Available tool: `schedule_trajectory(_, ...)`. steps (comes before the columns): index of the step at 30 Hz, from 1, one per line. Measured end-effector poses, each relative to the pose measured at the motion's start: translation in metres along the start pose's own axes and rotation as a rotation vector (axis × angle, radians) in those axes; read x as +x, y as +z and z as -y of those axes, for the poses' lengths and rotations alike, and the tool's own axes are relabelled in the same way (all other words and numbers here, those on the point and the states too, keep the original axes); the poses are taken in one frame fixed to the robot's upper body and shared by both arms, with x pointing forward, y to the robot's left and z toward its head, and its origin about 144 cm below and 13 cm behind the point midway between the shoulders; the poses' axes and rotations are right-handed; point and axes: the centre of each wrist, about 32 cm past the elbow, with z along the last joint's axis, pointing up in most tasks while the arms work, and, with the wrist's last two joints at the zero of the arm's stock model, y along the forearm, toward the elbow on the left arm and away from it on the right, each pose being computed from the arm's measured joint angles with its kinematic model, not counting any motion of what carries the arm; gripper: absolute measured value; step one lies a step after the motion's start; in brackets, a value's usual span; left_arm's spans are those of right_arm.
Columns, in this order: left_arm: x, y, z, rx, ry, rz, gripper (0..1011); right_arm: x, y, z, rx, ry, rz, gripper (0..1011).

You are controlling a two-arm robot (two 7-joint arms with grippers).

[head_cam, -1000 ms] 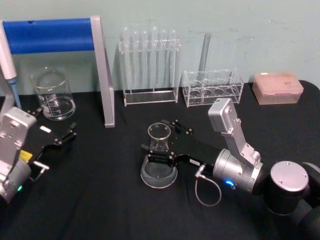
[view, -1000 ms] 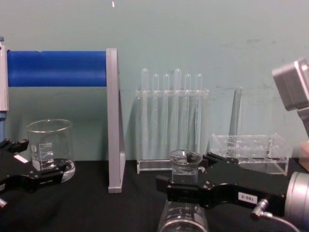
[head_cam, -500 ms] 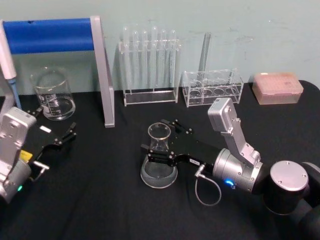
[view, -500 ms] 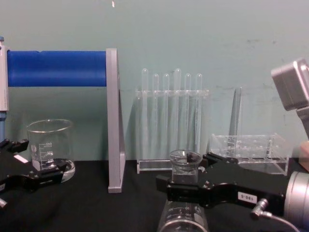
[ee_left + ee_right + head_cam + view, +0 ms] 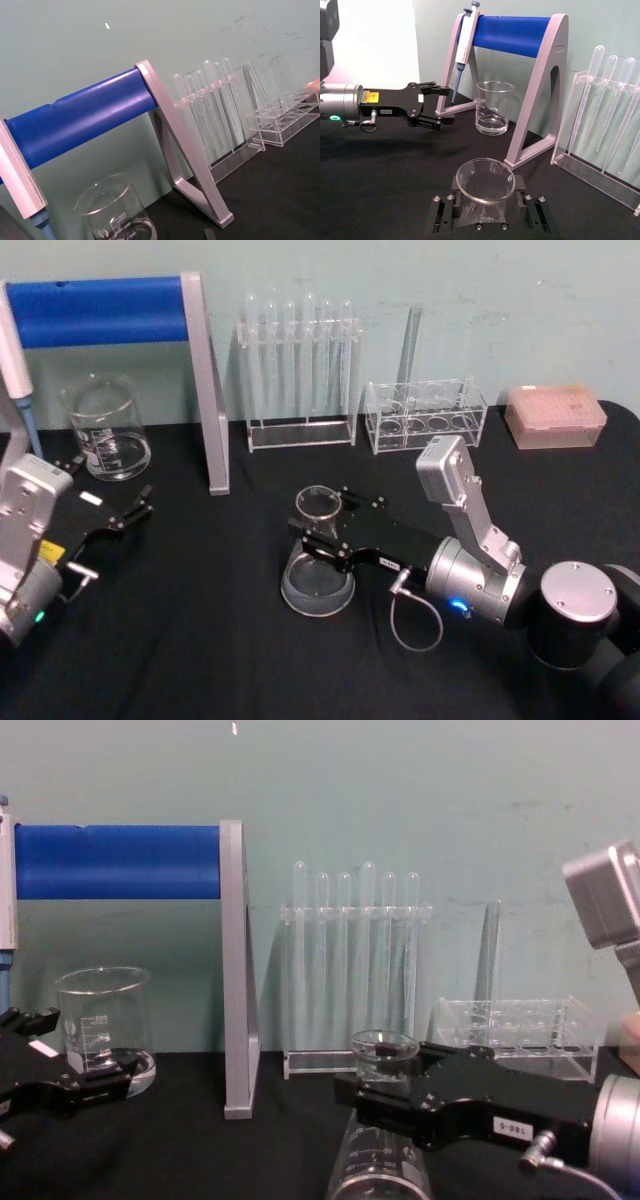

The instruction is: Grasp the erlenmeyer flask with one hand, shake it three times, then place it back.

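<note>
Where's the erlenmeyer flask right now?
In the head view the erlenmeyer flask is at mid-table over the black cloth, in front of the test tube rack. It is standing upright, with its neck between the closing fingers of the right gripper.

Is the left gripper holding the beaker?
No: the left gripper is open with nothing between its fingers, and the beaker stands apart from it.

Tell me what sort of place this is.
Most likely a chemistry lab bench: a rack of test tubes, a glass beaker, a pipette on its blue stand, and an erlenmeyer flask that the right gripper is closing on.
</note>
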Motion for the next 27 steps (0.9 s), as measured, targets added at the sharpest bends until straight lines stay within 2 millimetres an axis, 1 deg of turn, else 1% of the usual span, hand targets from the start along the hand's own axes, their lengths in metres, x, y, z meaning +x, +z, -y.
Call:
schedule_trajectory(2,0.0,0.0,0.0,0.0,0.0,0.0,1001,0.0,0.0,0.0,0.0,0.0,0.0,593)
schedule_trajectory(3,0.0,0.0,0.0,0.0,0.0,0.0,1001,0.0,0.0,0.0,0.0,0.0,0.0,534)
schedule_trajectory(6,0.0,0.0,0.0,0.0,0.0,0.0,1001,0.0,0.0,0.0,0.0,0.0,0.0,456)
schedule_trajectory(7,0.0,0.0,0.0,0.0,0.0,0.0,1001,0.0,0.0,0.0,0.001,0.0,0.0,449)
schedule_trajectory(13,0.0,0.0,0.0,0.0,0.0,0.0,1001,0.0,0.001,0.0,0.002,-0.003,-0.001,450)
schedule_trajectory(18,0.0,0.0,0.0,0.0,0.0,0.0,1001,0.002,0.01,0.003,0.006,-0.028,-0.005,450)
schedule_trajectory(27,0.0,0.0,0.0,0.0,0.0,0.0,1001,0.009,0.043,0.01,0.017,-0.091,0.007,450)
